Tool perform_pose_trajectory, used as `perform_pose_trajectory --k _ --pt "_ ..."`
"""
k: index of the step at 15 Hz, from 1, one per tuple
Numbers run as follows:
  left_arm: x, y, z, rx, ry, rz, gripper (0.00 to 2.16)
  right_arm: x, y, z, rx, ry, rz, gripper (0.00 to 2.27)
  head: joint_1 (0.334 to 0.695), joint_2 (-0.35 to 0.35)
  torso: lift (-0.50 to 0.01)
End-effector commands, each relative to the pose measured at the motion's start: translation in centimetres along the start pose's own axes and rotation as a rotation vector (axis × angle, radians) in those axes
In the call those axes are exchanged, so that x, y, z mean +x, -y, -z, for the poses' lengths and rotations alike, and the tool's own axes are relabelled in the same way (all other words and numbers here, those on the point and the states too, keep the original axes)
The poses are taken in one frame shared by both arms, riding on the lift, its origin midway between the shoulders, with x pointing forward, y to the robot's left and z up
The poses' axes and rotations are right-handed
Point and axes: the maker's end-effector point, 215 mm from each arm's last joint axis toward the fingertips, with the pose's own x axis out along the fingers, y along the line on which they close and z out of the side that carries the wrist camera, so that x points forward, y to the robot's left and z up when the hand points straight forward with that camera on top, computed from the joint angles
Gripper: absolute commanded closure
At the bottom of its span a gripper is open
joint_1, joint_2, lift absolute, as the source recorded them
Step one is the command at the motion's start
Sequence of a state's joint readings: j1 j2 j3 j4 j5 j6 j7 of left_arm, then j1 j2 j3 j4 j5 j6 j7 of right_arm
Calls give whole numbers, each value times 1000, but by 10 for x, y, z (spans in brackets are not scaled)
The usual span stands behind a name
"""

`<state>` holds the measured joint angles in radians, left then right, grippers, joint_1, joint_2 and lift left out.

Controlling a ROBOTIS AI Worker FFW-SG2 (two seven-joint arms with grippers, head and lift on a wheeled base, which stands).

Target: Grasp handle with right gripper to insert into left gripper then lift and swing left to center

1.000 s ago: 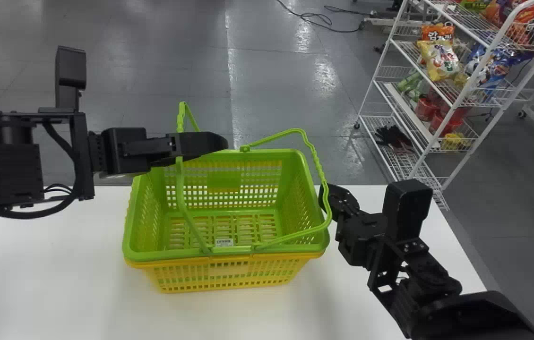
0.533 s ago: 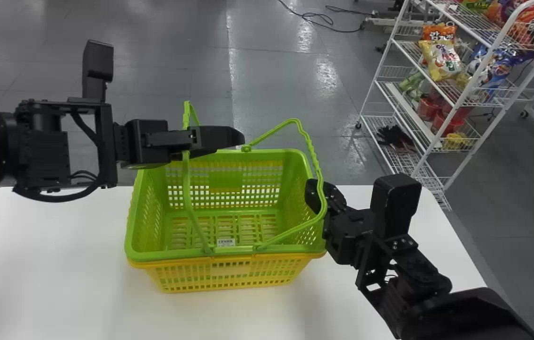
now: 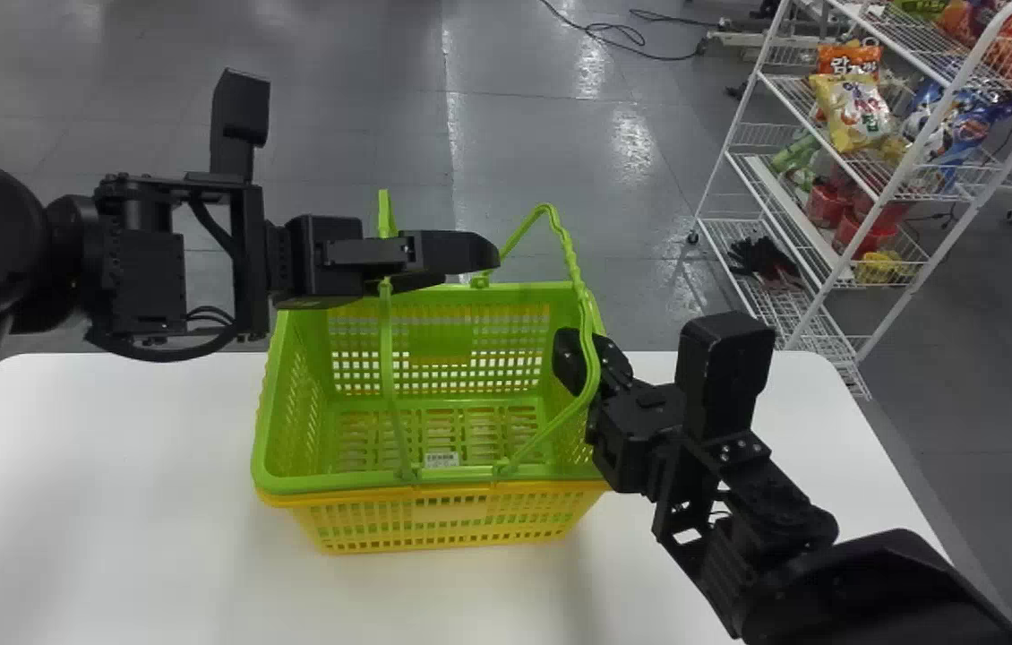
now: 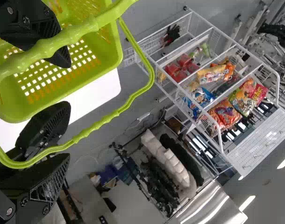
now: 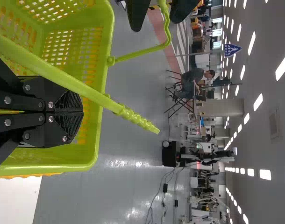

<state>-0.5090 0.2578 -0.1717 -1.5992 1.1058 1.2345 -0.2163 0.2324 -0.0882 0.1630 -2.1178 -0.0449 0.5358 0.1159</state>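
The left gripper [image 3: 484,256] has moved right across the basket [image 3: 291,485] since the earlier frames, and the right gripper [image 3: 565,358] has come left over the basket's right side, the right handle [image 3: 596,358] swinging inward with it. Left of it, the left handle [image 3: 387,340] stands raised, passing behind the left gripper in the head view. In the left wrist view the left gripper [image 4: 63,112] is spread wide, with the near handle crossing over one of its fingers [image 4: 39,193]. The right gripper is closed, its two fingers together with nothing between them, beside the right handle. The basket sits upright on the white table [image 3: 112,502]. Beyond it, to the right, stands a white rack [image 3: 743,107] holding snack bags [image 3: 853,112]
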Motion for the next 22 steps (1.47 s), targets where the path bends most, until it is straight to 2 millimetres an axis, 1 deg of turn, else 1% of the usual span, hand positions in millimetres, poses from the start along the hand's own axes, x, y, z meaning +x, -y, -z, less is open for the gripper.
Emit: perform_pose_trajectory --k 1,9,11,15,20,22 --pt "1 -1 0 0 0 -1 144 2 -11 -2 -6 0 -15 2010 695 -119 -93" --pt "14 11 0 7 -9 16 144 9 -43 -8 -21 -3 -57 2010 695 -95 -93" --pt "18 14 -1 7 -11 21 144 11 -49 -11 -24 0 -64 2010 695 -92 -93" --pt "23 12 2 -12 -16 28 144 12 -62 -5 -37 -22 -82 2010 695 -87 -93" --pt "26 15 7 -36 -18 49 144 15 -83 -5 -59 -40 -117 2010 695 -72 -93" --pt "26 16 8 -39 -18 53 144 14 -84 -1 -63 -48 -118 2010 695 -66 -93"
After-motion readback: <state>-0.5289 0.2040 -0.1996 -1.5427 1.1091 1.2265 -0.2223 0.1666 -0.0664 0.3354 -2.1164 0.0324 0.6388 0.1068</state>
